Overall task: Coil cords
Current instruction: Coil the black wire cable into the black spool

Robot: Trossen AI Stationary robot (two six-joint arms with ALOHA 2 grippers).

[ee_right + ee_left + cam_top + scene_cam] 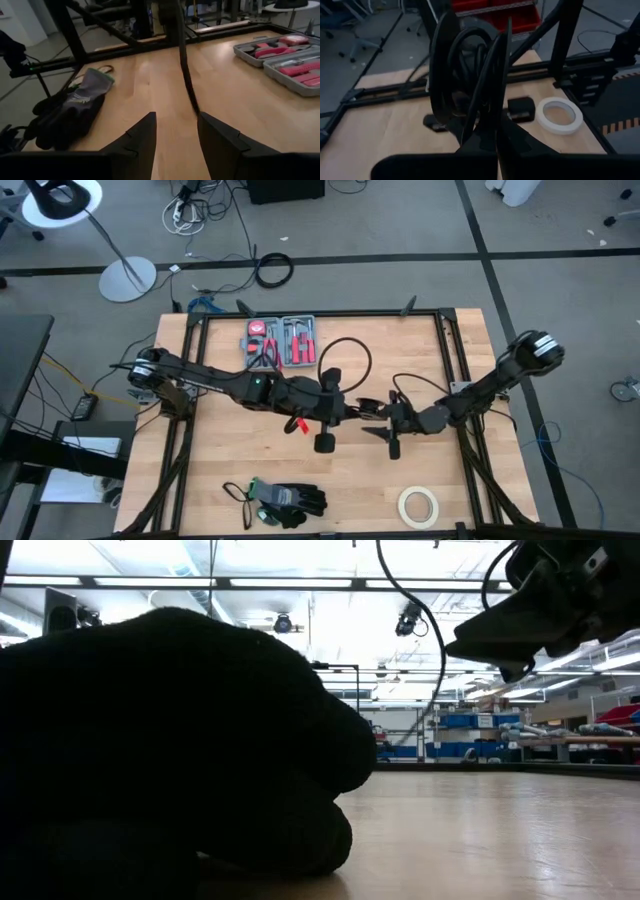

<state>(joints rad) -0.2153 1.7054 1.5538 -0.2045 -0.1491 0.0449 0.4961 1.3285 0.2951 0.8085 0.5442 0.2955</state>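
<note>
- Left gripper (335,412), at the middle of the tabletop (220,465), clamps the cord (345,360) between its fingers (492,95).
- Right gripper (385,430), just beside it, is spread narrowly and holds nothing.

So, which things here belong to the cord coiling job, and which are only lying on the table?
Belong to the job:
- cord, looped up above the table
- left gripper, shut on the cord's coil
- right gripper, open, close beside the left

Just lying about:
- tool case
- gloves
- tape roll
</note>
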